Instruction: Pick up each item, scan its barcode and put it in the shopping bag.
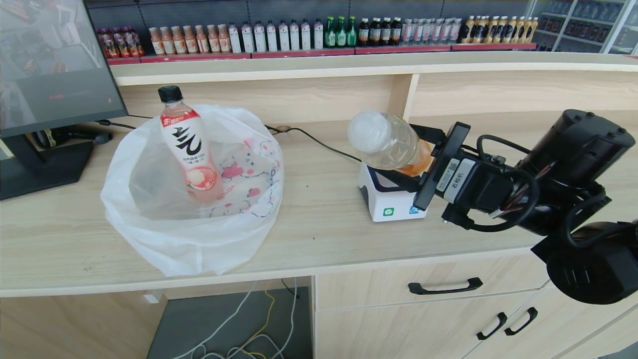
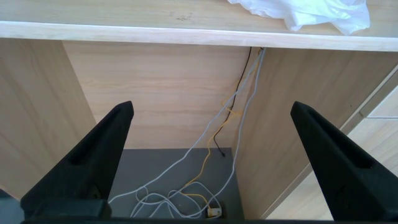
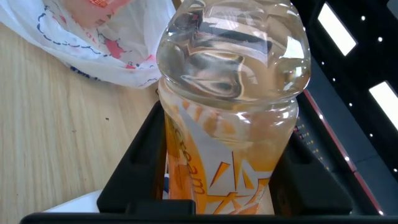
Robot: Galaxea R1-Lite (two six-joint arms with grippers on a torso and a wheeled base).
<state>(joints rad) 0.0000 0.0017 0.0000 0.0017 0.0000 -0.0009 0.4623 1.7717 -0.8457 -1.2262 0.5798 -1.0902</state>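
A white plastic shopping bag (image 1: 164, 234) stands open on the wooden counter (image 1: 319, 224), with a pink-labelled bottle (image 1: 189, 144) upright inside it. My right gripper (image 1: 428, 149) is shut on a clear bottle with an orange label (image 1: 386, 139), held on its side just above the white scanner box (image 1: 391, 199). In the right wrist view the orange-label bottle (image 3: 233, 93) sits between the black fingers (image 3: 134, 168), with the bag (image 3: 106, 43) beyond. My left gripper (image 2: 211, 130) is open just in front of the counter edge (image 2: 124, 31), holding nothing.
A monitor (image 1: 50, 65) stands at the counter's left end. A raised ledge and a shelf of drinks (image 1: 319, 35) run along the back. Drawers (image 1: 443, 286) sit below the scanner. Loose cables (image 2: 205, 180) lie in the gap under the counter.
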